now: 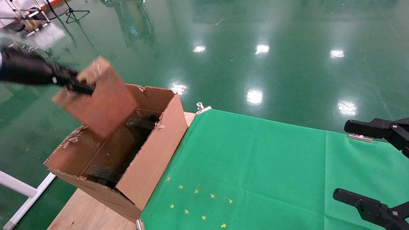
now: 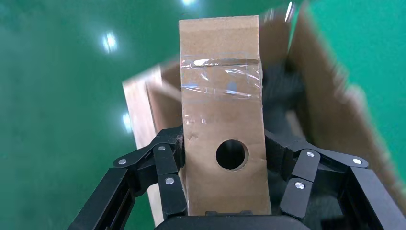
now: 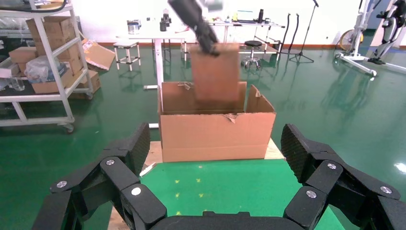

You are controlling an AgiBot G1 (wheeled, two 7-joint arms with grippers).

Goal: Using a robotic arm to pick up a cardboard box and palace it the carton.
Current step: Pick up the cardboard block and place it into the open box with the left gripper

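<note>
Head view: left gripper (image 1: 83, 88) is clamped on the box (image 1: 100, 97), holding it in the air above the carton (image 1: 153, 156), over its left side. Left wrist view shows both fingers (image 2: 168, 163) pressed against the box's 2 side faces; its long axis runs straight out from the jaws, tilted down toward the carton mouth. Box (image 2: 222, 120) is smooth brown cardboard with glossy clear tape and 1 round hole. Carton is corrugated with torn flap edges and black foam (image 1: 102, 174) inside. My read: lower it clear of the foam before release. Right gripper (image 3: 215, 167) sits parked over the green cloth (image 1: 255, 166), well apart, jaws spread wide and empty.
</note>
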